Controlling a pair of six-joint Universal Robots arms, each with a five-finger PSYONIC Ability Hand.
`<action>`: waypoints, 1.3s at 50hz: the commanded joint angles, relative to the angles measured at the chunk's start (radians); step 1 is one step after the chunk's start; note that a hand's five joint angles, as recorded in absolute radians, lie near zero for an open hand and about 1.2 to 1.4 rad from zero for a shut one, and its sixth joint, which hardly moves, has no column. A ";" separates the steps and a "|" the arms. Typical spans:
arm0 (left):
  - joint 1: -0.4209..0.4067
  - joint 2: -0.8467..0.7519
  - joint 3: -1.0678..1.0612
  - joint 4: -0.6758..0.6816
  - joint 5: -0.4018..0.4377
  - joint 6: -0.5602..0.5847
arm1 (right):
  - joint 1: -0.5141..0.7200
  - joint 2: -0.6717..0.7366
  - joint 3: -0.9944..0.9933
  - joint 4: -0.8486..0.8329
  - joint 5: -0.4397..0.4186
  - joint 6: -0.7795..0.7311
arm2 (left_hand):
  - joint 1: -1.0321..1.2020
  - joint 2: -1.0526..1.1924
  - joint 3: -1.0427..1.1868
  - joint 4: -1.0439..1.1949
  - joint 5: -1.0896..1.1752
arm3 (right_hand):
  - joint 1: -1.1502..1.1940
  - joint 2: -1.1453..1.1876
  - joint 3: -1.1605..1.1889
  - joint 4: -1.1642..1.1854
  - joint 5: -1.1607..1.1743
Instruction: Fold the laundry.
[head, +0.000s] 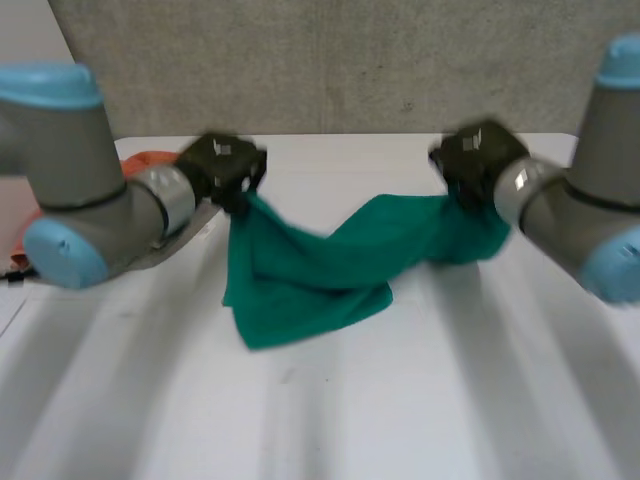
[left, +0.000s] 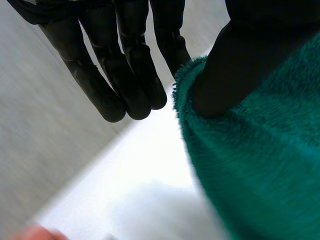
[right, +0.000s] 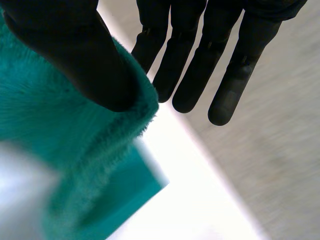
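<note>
**A:** Largest first. What is on the white tabletop (head: 320, 400)?

**B:** One green fleece towel (head: 310, 270), over the tabletop's middle and toward its far edge. Two ends are raised off the tabletop. The cloth between them sags, and the lower part lies bunched on the tabletop with one layer lapped over another. It is neither flat nor folded.

**A:** And the hands?

**B:** The left robot hand (head: 222, 168), above the tabletop's far left part, has one raised end. In its wrist view the thumb (left: 225, 75) presses into the pile right at the hem, while the fingers (left: 130, 75) are straight and spread. I judge this a thumb pinch, since the end hangs from it.
The right robot hand (head: 478, 160), above the tabletop's far right part, holds the other end the same way. Its thumb (right: 85, 55) is clamped on the towel's edge and its fingers (right: 195, 65) are straight.

**A:** Anything smaller?

**B:** There is an orange item (head: 150, 160) at the tabletop's far left corner, behind the left arm. I cannot tell what it is.

**A:** Which step is in hand?

**B:** My judgement is the spreading stage: the towel is held by two ends, to be drawn out before a first fold. No fold is made yet.
- The next move calls for the hands to part until the sag is taken up.
- The towel must then be laid flat on the tabletop with the lapped lower layers pulled out.
- I cannot tell whether the held points are true corners of one edge, so that needs checking first.
</note>
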 joint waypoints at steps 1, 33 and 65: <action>0.005 0.004 0.377 0.117 -0.113 -0.035 | 0.009 0.118 -0.328 -0.482 0.173 0.174 | 0.232 0.200 0.207 0.199 0.232 | 0.249 0.218 0.205 0.200 0.219; -0.107 0.131 -0.509 0.321 -0.328 -0.099 | -0.017 -0.021 0.568 -0.639 0.053 0.047 | 0.171 0.139 0.146 0.138 0.171 | 0.249 0.218 0.205 0.200 0.219; 0.224 0.021 -0.394 0.211 0.091 0.352 | -0.107 0.025 0.609 -0.604 0.032 0.075 | -0.273 -0.305 -0.298 -0.306 -0.273 | 0.249 0.218 0.205 0.200 0.219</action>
